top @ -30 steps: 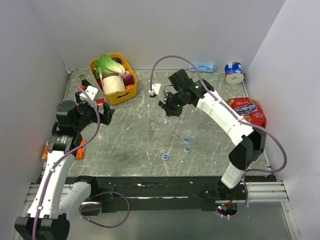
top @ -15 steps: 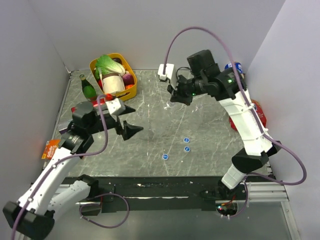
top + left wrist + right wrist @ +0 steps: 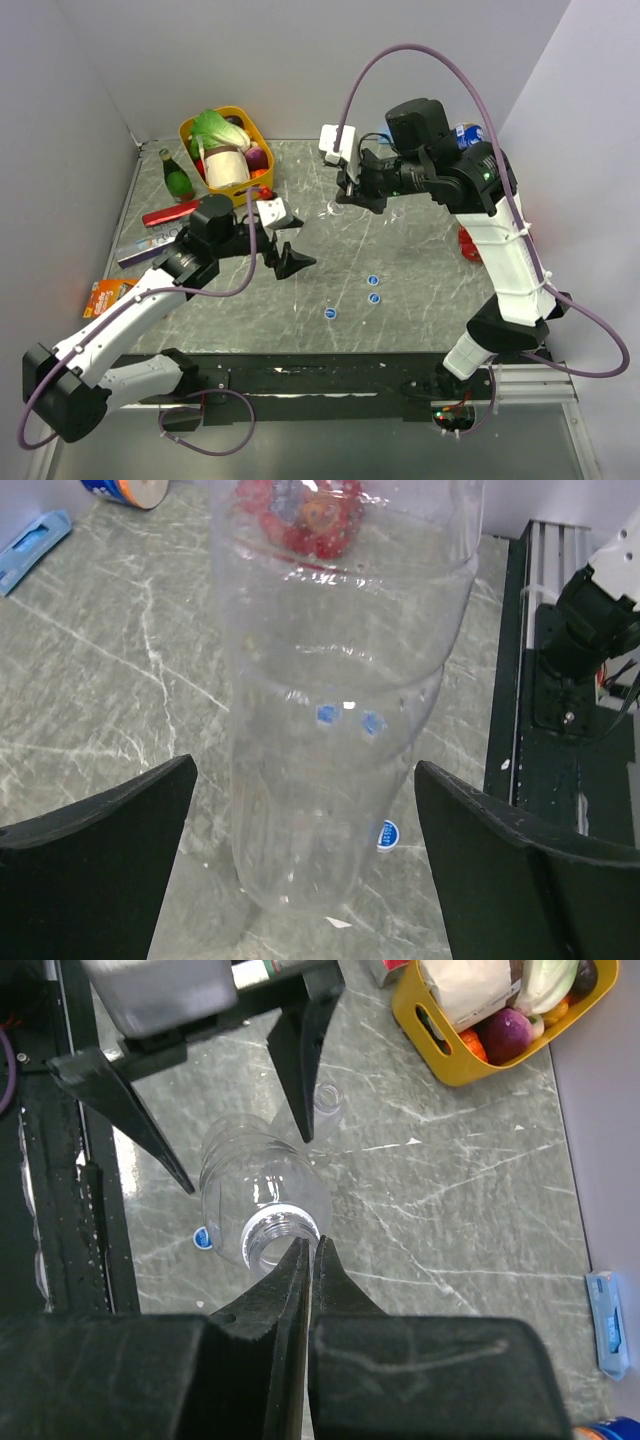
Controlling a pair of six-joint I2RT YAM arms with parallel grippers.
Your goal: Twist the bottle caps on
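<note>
A clear bottle hangs tilted from my right gripper, whose fingers are shut on the rim of its open neck. From above, this bottle shows faintly below the right gripper at mid-table. My left gripper is open, its fingers spread either side of the bottle without touching it. Three blue caps lie on the table nearer the front. One cap shows beside the bottle's base. The open neck of a second bottle stands just behind the left fingers.
A yellow basket of groceries sits at the back left with a green bottle beside it. A red item and an orange packet lie by the left edge. A red snack bag is at the right, a tape roll behind.
My left arm has swung from the left edge to mid-table, its open gripper now facing the bottle. The right gripper closed on the bottle's neck and carried it back and up.
</note>
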